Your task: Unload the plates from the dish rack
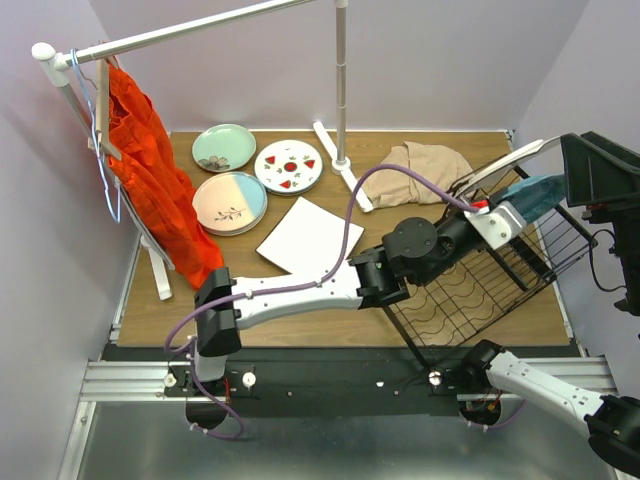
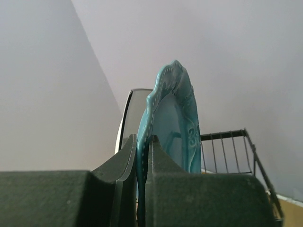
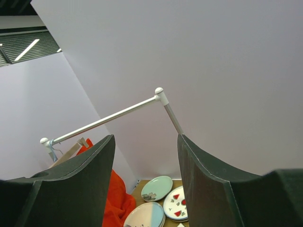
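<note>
My left gripper (image 1: 508, 210) reaches across over the black wire dish rack (image 1: 470, 300) and is shut on the lower rim of a teal scalloped plate (image 1: 538, 193). In the left wrist view the teal plate (image 2: 173, 118) stands upright, pinched between the two fingers (image 2: 124, 161). Behind it shows the rim of a pale plate (image 2: 129, 113), also visible from above as a white plate rim (image 1: 505, 160). My right gripper (image 3: 147, 184) is open with nothing between its fingers, pointing toward the back left corner.
On the table's left lie a pale green plate (image 1: 224, 147), a red-spotted plate (image 1: 288, 166), a pink-and-blue plate (image 1: 229, 203) and a square white plate (image 1: 309, 236). A beige cloth (image 1: 430, 168) lies behind the rack. A white clothes rail (image 1: 200, 30) carries an orange garment (image 1: 150, 180).
</note>
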Robot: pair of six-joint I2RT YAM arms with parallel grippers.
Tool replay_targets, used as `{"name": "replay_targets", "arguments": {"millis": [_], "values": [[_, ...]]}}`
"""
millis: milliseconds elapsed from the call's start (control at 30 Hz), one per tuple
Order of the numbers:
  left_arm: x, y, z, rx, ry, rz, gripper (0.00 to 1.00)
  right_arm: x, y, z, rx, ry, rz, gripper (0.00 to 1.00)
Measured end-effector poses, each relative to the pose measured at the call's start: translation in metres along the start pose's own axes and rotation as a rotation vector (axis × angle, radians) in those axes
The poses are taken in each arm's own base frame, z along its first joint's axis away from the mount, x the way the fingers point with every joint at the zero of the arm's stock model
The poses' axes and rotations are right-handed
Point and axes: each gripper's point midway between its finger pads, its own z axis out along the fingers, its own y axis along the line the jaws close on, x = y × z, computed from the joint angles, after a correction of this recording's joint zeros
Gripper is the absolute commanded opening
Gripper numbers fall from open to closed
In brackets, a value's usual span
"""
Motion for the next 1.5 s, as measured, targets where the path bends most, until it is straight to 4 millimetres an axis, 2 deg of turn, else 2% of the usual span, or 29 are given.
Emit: {"name": "replay_targets", "arguments": {"millis": [167, 300, 400, 533, 633, 667, 767, 833, 933, 1033, 1233, 1367, 1500], "values": [[-0.027, 0.007, -0.012, 0.0, -0.034, -0.079, 0.0, 0.0, 0.001, 0.0, -0.004, 0.001, 0.0, 0.64], [-0.033, 0.017, -0.034, 0.005, -0.019, -0.142, 0.0, 0.003, 0.005, 0.004, -0.022, 0.011, -0.001, 0.64], [-0.034, 0.037, -0.057, -0.012, 0.014, -0.187, 0.0, 0.012, 0.012, 0.013, -0.047, 0.035, 0.003, 0.64], [-0.026, 0.072, -0.084, -0.079, 0.076, -0.229, 0.0, 0.039, 0.024, 0.025, -0.096, 0.104, 0.024, 0.64], [-0.007, 0.101, -0.108, -0.124, 0.115, -0.292, 0.0, 0.067, 0.033, 0.029, -0.14, 0.174, 0.04, 0.66], [0.005, 0.115, -0.12, -0.15, 0.138, -0.312, 0.0, 0.079, 0.035, 0.031, -0.154, 0.203, 0.042, 0.66], [0.037, 0.164, -0.157, -0.249, 0.205, -0.37, 0.0, 0.112, 0.039, 0.035, -0.182, 0.286, 0.052, 0.66], [0.057, 0.2, -0.189, -0.352, 0.254, -0.399, 0.0, 0.142, 0.041, 0.036, -0.197, 0.357, 0.066, 0.66], [0.062, 0.231, -0.228, -0.462, 0.276, -0.448, 0.0, 0.176, 0.042, 0.035, -0.208, 0.439, 0.089, 0.66], [0.051, 0.241, -0.257, -0.513, 0.254, -0.511, 0.0, 0.225, 0.044, 0.028, -0.234, 0.572, 0.129, 0.67], [0.026, 0.243, -0.304, -0.574, 0.207, -0.629, 0.0, 0.325, 0.044, 0.005, -0.26, 0.84, 0.223, 0.72], [0.001, 0.246, -0.339, -0.617, 0.132, -0.693, 0.0, 0.355, 0.048, -0.013, -0.296, 0.919, 0.305, 0.74], [-0.026, 0.248, -0.363, -0.632, 0.03, -0.756, 0.0, 0.366, 0.068, -0.016, -0.409, 0.946, 0.398, 0.75]]}}
